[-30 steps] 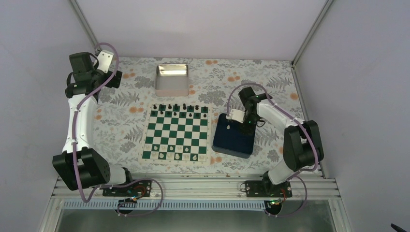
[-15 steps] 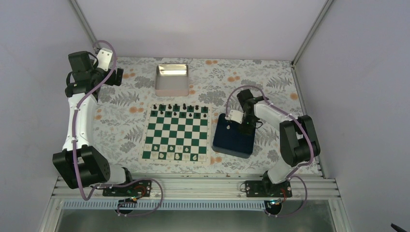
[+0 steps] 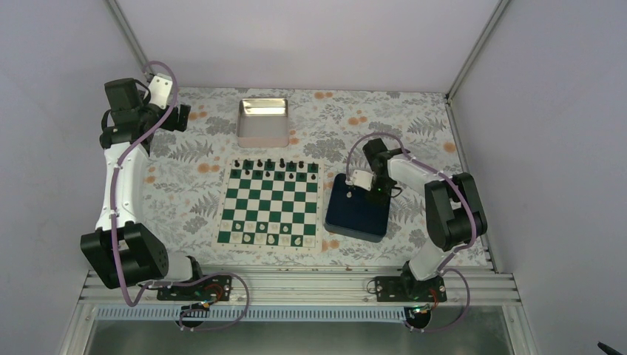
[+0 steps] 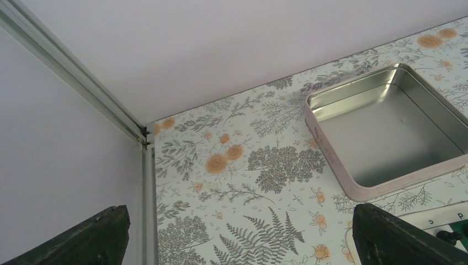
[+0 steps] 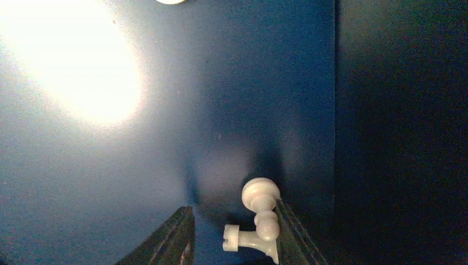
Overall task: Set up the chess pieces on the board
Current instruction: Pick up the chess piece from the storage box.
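The board (image 3: 271, 207) lies mid-table, with a few white chess pieces (image 3: 273, 239) on its near row and black ones (image 3: 270, 163) along the far row. My right gripper (image 3: 367, 191) reaches down into the dark blue tray (image 3: 355, 218). In the right wrist view its jaws (image 5: 234, 221) stand partly open around two white pieces lying on the tray floor, a pawn (image 5: 260, 196) and a rook (image 5: 243, 240). Both pieces rest against the right finger, and a gap remains at the left finger. My left gripper (image 4: 241, 243) hangs wide open and empty over the far left corner.
A shiny metal tin (image 3: 263, 122) sits empty behind the board, also seen from the left wrist (image 4: 386, 127). The tray's dark wall (image 5: 397, 110) rises just right of the right fingers. Another white piece (image 5: 170, 1) peeks in at the top edge. Enclosure walls bound the table.
The right gripper has sunk lower into the blue tray and its jaws have narrowed. The left arm has barely moved.
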### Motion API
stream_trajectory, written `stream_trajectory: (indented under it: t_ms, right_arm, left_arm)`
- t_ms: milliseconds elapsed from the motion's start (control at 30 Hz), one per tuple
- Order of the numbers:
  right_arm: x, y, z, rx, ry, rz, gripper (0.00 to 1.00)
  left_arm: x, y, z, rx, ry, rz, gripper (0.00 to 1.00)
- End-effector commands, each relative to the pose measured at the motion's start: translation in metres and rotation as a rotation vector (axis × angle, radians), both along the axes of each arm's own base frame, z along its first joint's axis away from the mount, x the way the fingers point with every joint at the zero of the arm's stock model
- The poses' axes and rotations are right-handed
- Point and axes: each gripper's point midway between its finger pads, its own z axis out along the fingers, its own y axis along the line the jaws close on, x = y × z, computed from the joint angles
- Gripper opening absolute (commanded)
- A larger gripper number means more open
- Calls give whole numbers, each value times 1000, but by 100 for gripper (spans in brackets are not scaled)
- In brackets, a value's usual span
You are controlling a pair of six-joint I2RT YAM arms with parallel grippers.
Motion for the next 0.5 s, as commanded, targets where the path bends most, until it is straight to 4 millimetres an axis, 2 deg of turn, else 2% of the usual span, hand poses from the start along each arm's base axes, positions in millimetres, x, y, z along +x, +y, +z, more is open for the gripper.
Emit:
stream_trajectory:
  t_ms: [0,300,400,467]
  right_arm:
    - [0,-5,-5,-16,-2,-21,37]
    - [2,-4,-2,-4,-4,-27,19]
    - [3,-2,7,1,-9,-27,15]
    - [4,1,24,20,-36,-23,13]
  left_arm:
    - [0,-3,1,-14,-8,-21,100]
    - [-2,-4,1,-13,-8,-27,100]
    - [-2,-4,1,-13,-10,-27,100]
    - [-2,-4,1,-12,-12,-26,100]
